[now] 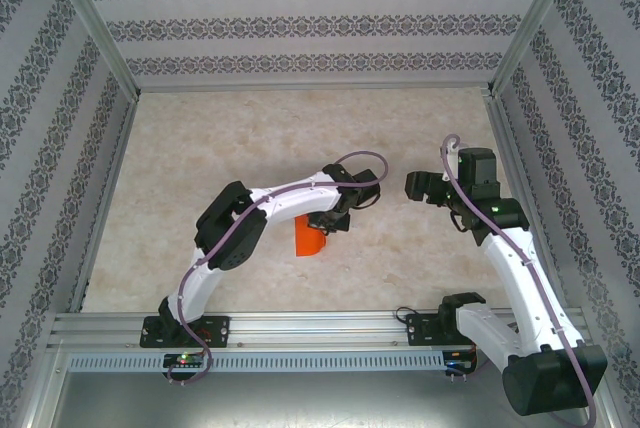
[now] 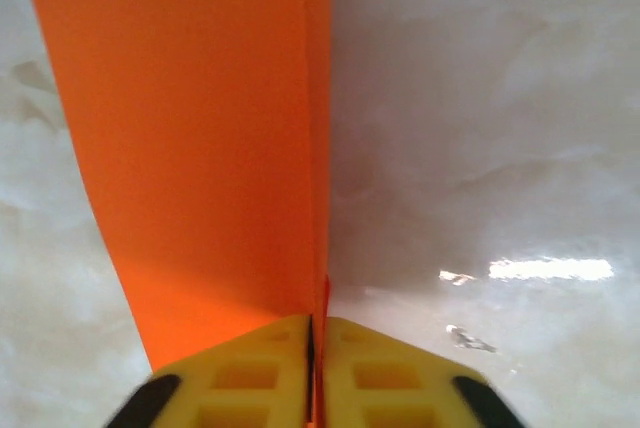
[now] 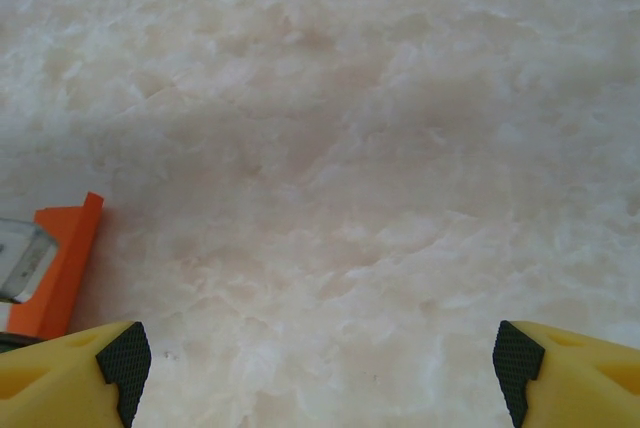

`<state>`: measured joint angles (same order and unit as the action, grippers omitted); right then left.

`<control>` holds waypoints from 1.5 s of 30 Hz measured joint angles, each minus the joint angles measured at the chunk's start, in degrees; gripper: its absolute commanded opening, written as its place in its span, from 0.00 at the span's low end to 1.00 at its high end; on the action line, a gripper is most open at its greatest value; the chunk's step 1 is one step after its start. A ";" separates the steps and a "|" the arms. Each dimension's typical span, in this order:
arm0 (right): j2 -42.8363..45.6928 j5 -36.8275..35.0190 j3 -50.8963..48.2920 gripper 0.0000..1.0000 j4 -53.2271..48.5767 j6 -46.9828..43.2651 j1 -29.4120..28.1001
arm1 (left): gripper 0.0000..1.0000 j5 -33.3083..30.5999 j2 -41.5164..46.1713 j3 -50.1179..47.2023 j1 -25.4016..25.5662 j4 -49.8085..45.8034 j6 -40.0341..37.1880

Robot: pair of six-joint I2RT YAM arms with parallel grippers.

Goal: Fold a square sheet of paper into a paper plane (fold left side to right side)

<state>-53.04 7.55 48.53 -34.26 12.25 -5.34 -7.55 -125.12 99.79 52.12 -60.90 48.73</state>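
Yellow left fingers point(image 2: 250, 383) are pinching the folded edge of the square sheet of paper point(image 2: 200, 148), a narrow orange strip lying near the middle of the pale marbled tabletop point(image 2: 480, 128); right fingers point(image 3: 565, 363) are standing wide apart, grasping nothing, beside the sheet.

Bright orange-red square sheet of paper point(image 1: 310, 239), plain and unmarked, folded to a narrow upright strip just below and left of centre in the overhead frame. Close up from the left wrist, same paper point(image 2: 200, 148) spanning top edge to bottom centre, with a thin second layer along its right side. From the right wrist, one squared corner of the paper point(image 3: 66, 260) at the left edge.
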 measured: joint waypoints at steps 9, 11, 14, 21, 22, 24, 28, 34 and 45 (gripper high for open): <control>-2.58 6.54 -1.68 0.87 1.27 1.49 0.00 | 0.65 5.97 3.43 -4.44 -0.83 8.11 -3.91; -3.61 9.01 -2.12 0.80 2.45 2.34 0.00 | 0.73 7.87 7.82 -8.59 -1.42 11.34 -4.79; -6.32 13.51 -2.80 0.70 5.42 4.24 -0.11 | 0.83 10.34 16.85 -15.80 -3.37 17.22 -5.86; -16.74 18.93 -3.08 0.40 13.29 8.87 -8.09 | 0.87 15.50 35.93 -34.40 -12.94 32.89 -6.54; -18.49 19.02 -2.89 0.38 14.10 9.46 -9.66 | 0.87 16.61 37.44 -37.18 -14.53 35.21 -6.51; -22.86 19.12 -1.92 0.34 16.15 10.51 -12.98 | 0.87 18.99 39.63 -42.84 -17.57 39.67 -6.45; -31.80 19.04 1.70 0.29 20.02 12.13 -17.90 | 0.87 23.12 41.48 -51.12 -21.22 46.69 -6.14; -46.12 19.08 10.32 0.22 24.37 13.42 -21.66 | 0.84 27.96 41.53 -56.11 -22.16 53.92 -5.35; -58.18 16.02 18.12 0.17 24.61 12.72 -23.43 | 0.82 31.54 36.22 -56.28 -22.21 57.57 -4.94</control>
<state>-111.22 23.57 66.65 -9.65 24.97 -28.77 23.99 -88.90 43.51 29.91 -3.33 43.79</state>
